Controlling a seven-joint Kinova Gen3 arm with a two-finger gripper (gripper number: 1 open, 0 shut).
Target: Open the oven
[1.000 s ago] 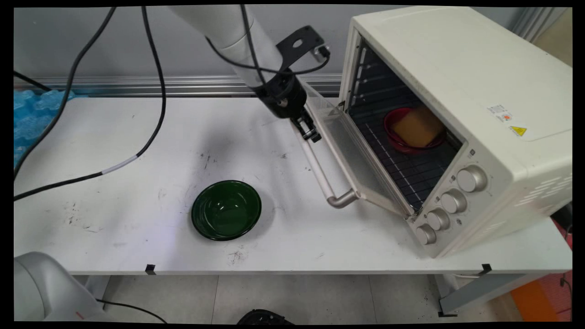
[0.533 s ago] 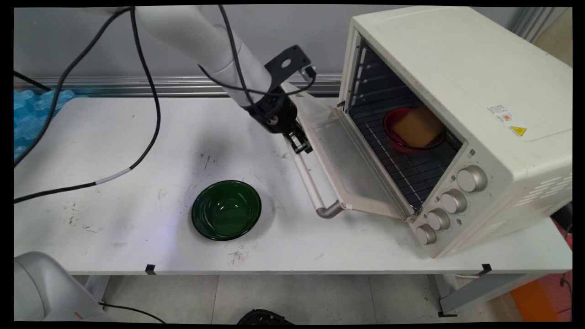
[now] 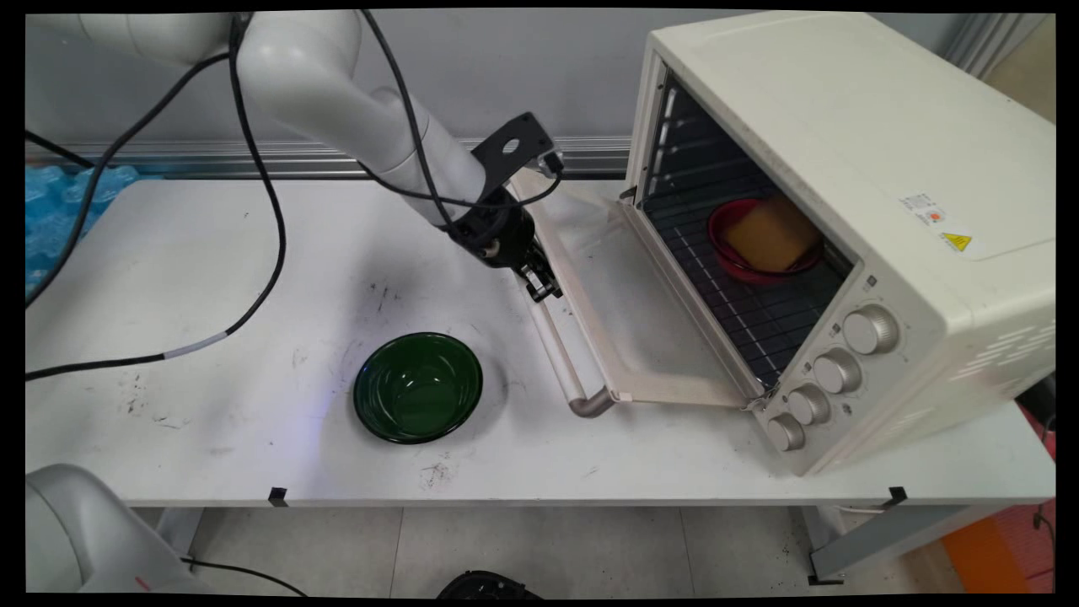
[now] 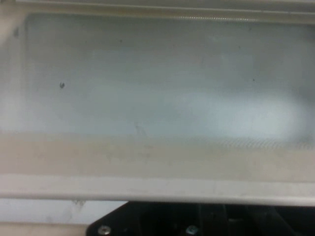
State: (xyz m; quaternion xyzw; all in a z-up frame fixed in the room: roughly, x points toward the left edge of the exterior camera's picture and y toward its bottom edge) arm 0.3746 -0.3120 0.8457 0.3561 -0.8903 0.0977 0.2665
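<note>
The oven door's handle point(image 3: 558, 358) lies low over the counter point(image 3: 211, 253) with the door point(image 3: 628, 303) swung almost flat, the pincer point(image 3: 542, 289) set on the handle's far end, clamped or not I cannot tell, and a green bowl point(image 3: 417, 387) stands near it.

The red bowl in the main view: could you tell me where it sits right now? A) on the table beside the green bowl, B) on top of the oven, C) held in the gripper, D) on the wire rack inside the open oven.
D: the red bowl rests on the wire rack inside the oven, whose door hangs open; a yellow block sits in it.
</note>
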